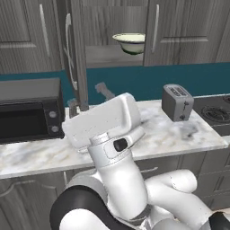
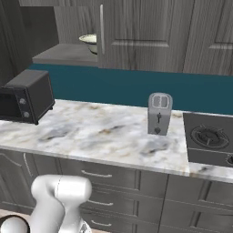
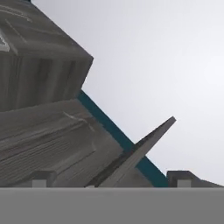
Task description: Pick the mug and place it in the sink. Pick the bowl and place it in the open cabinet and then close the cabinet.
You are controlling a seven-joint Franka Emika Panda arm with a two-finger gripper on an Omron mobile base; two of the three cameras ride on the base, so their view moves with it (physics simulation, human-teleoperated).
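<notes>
Bowl point(image 1: 130, 42) on cabinet point(image 1: 108, 56) shelf, above open tool point(image 1: 87, 96)

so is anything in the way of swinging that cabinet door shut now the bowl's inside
Nothing visible blocks it. The bowl sits back on the cabinet shelf, and the open door juts out edge-on above the counter, with the open gripper close beside it.

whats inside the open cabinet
The bowl sits on the cabinet shelf, upright. The closed door beside it covers the bowl's right edge and the rest of the shelf; nothing else can be seen inside.
</notes>
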